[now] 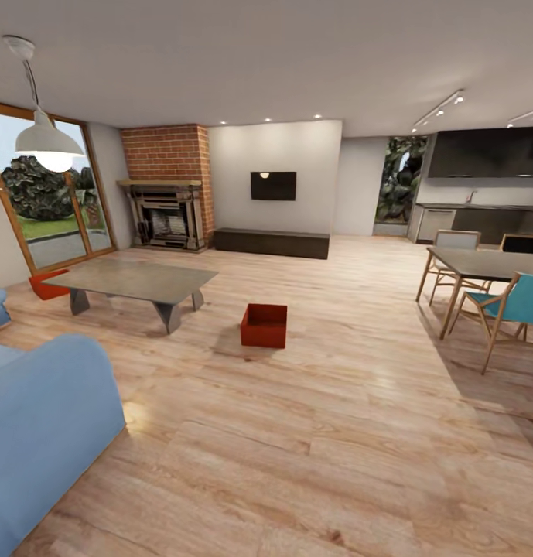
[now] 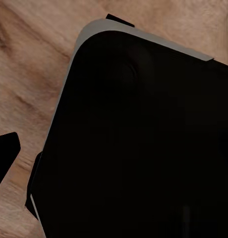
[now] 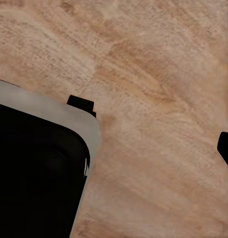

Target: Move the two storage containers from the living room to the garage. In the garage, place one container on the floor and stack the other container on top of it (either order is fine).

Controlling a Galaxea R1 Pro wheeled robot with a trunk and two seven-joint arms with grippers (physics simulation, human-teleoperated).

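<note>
I am in the living room, on its light wood planks (image 1: 336, 433). One red-orange storage container (image 1: 264, 325) stands open-topped on the planks just right of the grey coffee table (image 1: 134, 280). The other storage container (image 1: 48, 285) sits at the table's far left end, partly hidden by it. In the left wrist view a single dark fingertip (image 2: 6, 157) juts in over the planks beside my black base (image 2: 139, 144). The right wrist view has one dark fingertip (image 3: 226, 148) at its edge, near my base (image 3: 34, 173). Neither jaw gap can be made out.
A blue sofa (image 1: 42, 425) fills the near left. A brick fireplace (image 1: 167, 186), wall TV (image 1: 273, 186) and low dark bench (image 1: 271, 242) line the far wall. A dining table (image 1: 483, 267) with chairs (image 1: 514, 305) stands at the right, with a kitchen behind it.
</note>
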